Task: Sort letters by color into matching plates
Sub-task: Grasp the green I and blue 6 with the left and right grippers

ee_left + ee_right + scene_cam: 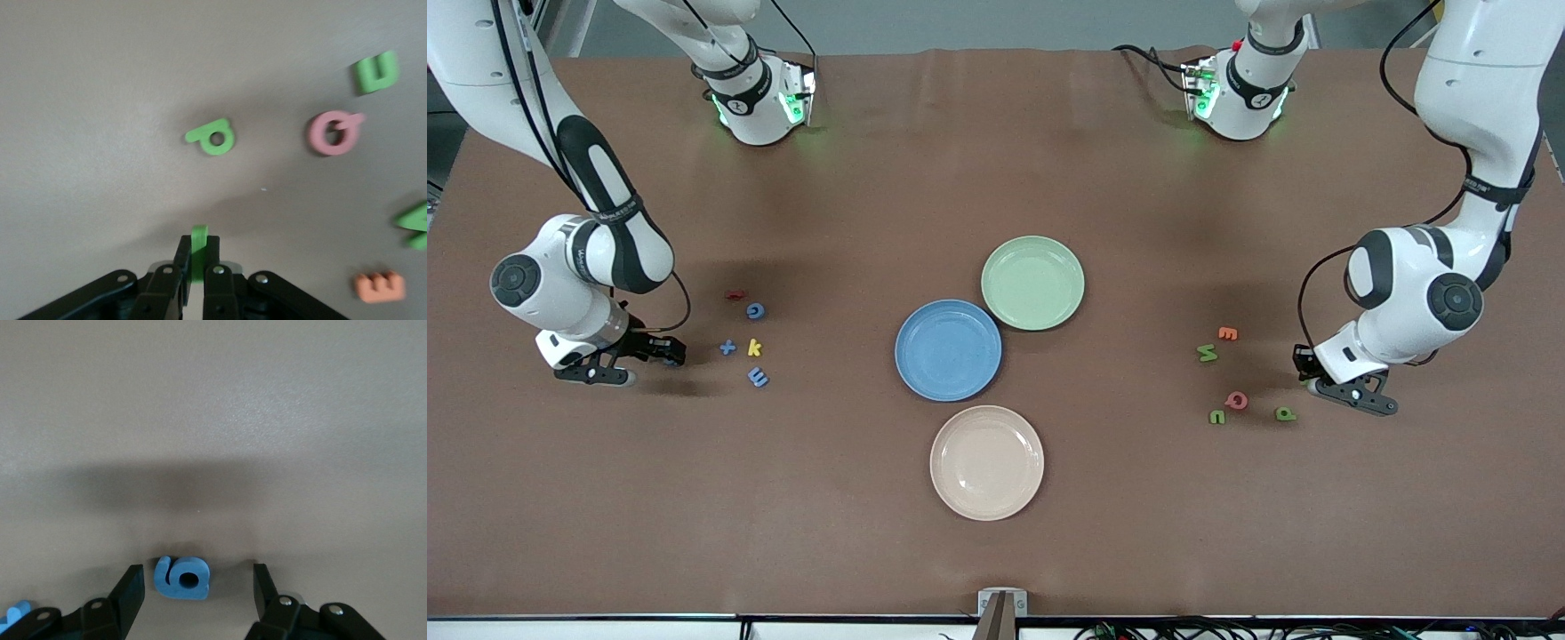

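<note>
Left hand pinching a green piece, right hand spread round a blue one

Left hand: low over the counter at the left arm's end, fingers closed narrow on a small green piece, held on edge btwn the pads. Just ahead of the hand lies a green p; a bit further out a pink Q and a green u. Off to one side of those, a green M-shaped piece and an orange E.

Right hand: low at the right arm's end, fingers wide apart w/ a blue piece lying flat on the counter btwn them, closer to one finger than the other, not touching either. Can't tell which letter or digit it is. A 2nd blue bit shows at the edge of the right wrist view, outside the fingers.

From the front: near the right hand, toward the plates, sit a blue plus, yellow k, blue E, blue G and a red piece.

Plates mid-counter, well apart from both hands: blue plate and green plate touching at the rims, both w/ nothing in them. Cream plate sits nearer the front camera than the blue plate
</note>
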You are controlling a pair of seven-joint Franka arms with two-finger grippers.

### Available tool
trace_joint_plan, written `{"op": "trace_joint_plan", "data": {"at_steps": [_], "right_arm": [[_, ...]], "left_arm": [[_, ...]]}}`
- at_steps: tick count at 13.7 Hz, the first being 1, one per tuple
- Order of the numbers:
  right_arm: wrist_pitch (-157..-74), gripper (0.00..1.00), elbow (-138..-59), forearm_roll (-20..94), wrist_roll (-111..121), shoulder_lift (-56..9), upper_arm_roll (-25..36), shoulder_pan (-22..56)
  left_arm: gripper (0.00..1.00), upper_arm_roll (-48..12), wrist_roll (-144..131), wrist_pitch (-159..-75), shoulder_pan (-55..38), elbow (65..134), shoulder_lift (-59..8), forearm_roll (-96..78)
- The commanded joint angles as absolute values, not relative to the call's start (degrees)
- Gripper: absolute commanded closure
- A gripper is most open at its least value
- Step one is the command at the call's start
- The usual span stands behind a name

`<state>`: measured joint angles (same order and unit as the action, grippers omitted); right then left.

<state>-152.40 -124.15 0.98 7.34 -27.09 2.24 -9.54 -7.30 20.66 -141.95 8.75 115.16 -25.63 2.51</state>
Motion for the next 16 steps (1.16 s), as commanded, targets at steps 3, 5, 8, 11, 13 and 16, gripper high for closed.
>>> {"op": "trace_joint_plan", "data": {"at_steps": [3,5,8,11,13,16], "right_arm": [[-152.8,0.32,-123.3,1.7,7.1,-28.7,1.8,-9.2],[-152.8,0.38,-123.3,1.7,7.0,-28.8,1.8,-9.3],[-152.2,0.54,-123.3,1.7,6.9,-28.7,1.7,-9.2],[-152.1,0.70,-123.3,1.7,6.9,-28.7,1.7,-9.2],[-152.1,0.85,-123.2,1.7,6.9,-28.7,1.7,-9.1],[-149.4,0.92,-122.3,1.7,7.0,-27.6,1.5,-9.0]], "left_arm": [[1.00,-12.7,15.1,-133.6,8.6,115.9,-18.9,2.8],[1.00,-16.9,7.8,-129.7,8.6,115.0,-17.8,2.8],[1.00,-22.2,-1.5,-125.1,8.6,114.3,-17.8,2.7],[1.00,-27.2,-13.1,-122.3,8.5,114.3,-18.3,2.7],[1.00,-30.8,-21.6,-122.3,8.1,114.3,-18.9,2.8],[1.00,-32.5,-31.0,-122.4,3.9,114.7,-19.7,2.7]]}}
